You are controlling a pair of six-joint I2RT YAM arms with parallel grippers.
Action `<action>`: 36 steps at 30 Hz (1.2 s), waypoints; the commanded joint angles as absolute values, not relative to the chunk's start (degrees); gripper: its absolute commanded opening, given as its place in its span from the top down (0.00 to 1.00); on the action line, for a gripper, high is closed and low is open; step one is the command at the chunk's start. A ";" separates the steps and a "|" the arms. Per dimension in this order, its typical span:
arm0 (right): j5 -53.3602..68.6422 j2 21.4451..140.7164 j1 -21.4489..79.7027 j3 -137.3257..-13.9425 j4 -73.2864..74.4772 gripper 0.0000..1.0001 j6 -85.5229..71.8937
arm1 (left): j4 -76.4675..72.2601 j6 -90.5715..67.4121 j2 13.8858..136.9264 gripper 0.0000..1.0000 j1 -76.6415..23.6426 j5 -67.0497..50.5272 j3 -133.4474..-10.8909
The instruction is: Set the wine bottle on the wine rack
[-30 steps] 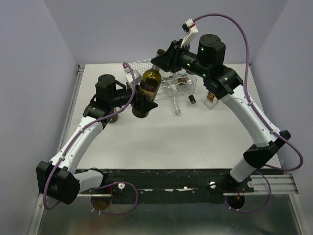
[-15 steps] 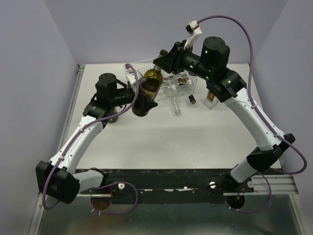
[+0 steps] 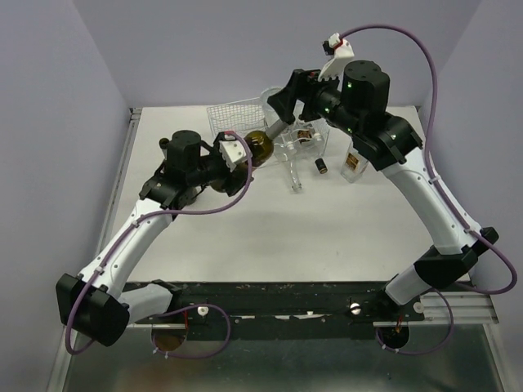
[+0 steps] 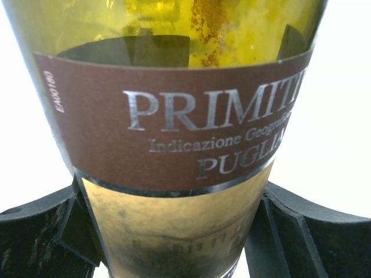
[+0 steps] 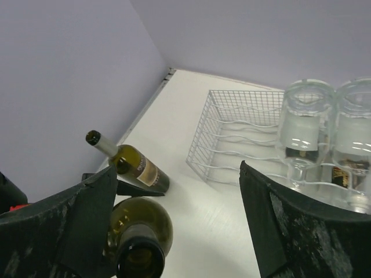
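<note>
**Bottle in the left gripper, off the rack**

Your wine bottle (image 4: 220, 35) carries a brown label (image 4: 174, 124) reading "PRIMITI", "Indicazione Geog", "PUGLI", cut off at the right. The left gripper (image 4: 174, 237) pinches it just beside the wine rack (image 5: 232, 136). The right gripper (image 5: 177, 191) has its jaws spread wide. One second bottle (image 5: 136, 167) stands on the table, its label unreadable, and two glasses (image 5: 304, 124) stand near the rack.
</note>
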State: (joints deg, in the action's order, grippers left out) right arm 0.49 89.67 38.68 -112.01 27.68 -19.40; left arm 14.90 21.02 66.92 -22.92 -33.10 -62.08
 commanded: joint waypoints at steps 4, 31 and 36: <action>1.21 90.87 37.09 -120.48 42.16 0.08 -15.03 | 14.06 38.22 64.25 1.00 -27.68 -24.09 -58.54; 15.11 96.33 35.77 -123.31 69.69 0.04 -8.53 | 9.76 54.75 64.77 1.00 -32.61 -18.64 -52.91; 17.57 96.59 35.86 -122.00 71.89 0.07 -7.82 | 9.58 57.65 65.56 1.00 -33.22 -17.05 -53.17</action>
State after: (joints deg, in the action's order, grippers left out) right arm 13.56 95.74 35.99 -122.91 67.64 -9.63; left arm 14.48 53.84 65.52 -32.56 -18.55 -51.11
